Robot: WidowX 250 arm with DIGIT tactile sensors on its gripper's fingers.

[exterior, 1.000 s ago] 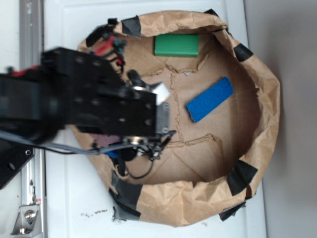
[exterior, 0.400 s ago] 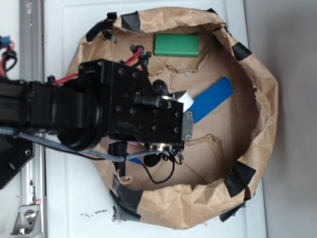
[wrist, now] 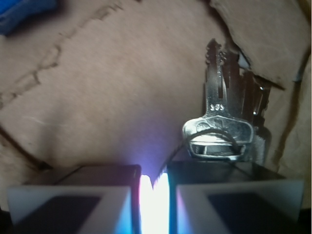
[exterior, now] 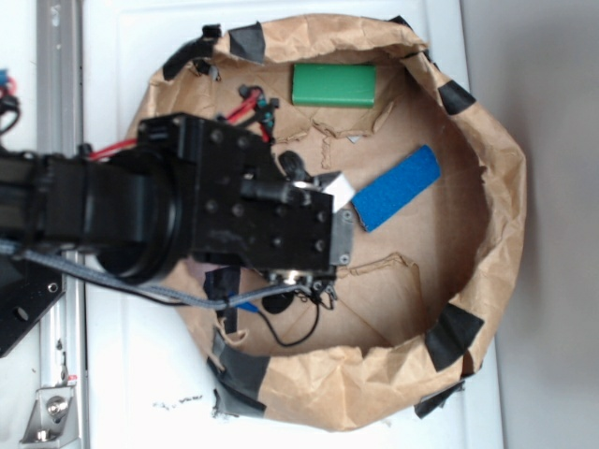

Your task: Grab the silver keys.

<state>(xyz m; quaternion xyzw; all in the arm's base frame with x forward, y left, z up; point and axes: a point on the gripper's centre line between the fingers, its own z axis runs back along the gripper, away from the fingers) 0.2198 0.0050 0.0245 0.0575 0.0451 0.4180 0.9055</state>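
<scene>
The silver keys (wrist: 219,122) show only in the wrist view, a fanned bunch whose big key head sits right at my right fingertip, blades pointing away. My gripper (wrist: 154,178) has its jaws nearly together, leaving a narrow bright slit. A thin dark wire curves from the key ring into that slit, so the jaws seem to pinch it. In the exterior view the black arm covers the left of the paper-lined basin (exterior: 505,168), and the gripper (exterior: 299,285) and the keys are hidden beneath it.
A blue block (exterior: 397,188) lies just right of the arm, and its corner shows in the wrist view (wrist: 19,12). A green block (exterior: 334,84) rests at the basin's far side. Crumpled paper walls with black tape ring the floor.
The arm moved a little right over the basin, then drew back slightly to the left, uncovering more of the blue block.
</scene>
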